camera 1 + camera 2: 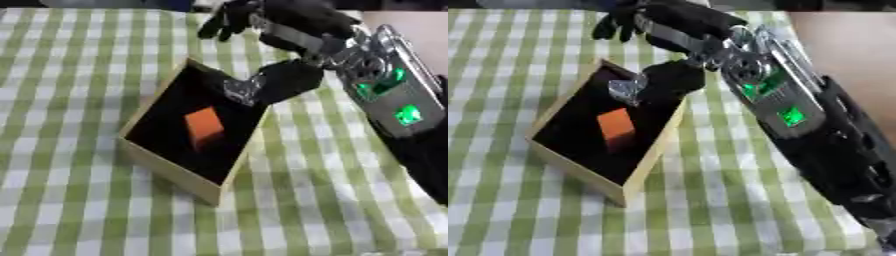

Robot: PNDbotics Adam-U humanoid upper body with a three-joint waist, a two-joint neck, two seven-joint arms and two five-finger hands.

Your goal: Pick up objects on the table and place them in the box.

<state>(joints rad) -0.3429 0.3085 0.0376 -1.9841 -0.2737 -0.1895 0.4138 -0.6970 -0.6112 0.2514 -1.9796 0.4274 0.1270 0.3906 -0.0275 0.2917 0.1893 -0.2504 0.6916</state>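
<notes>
Right hand (289,25), above the box's (166,165) far corner, fingers mostly open, unclear whether it grips anything; the orange block (205,126) lies inside, nearer the camera, long axis running near to far, checked tablecloth (79,60) open all around.

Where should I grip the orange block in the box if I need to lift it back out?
Take the orange block from straight above, pinching its two long side faces. It lies inside the box, whose raised walls block a sideways approach. The right hand hovers over the box's far corner.
</notes>
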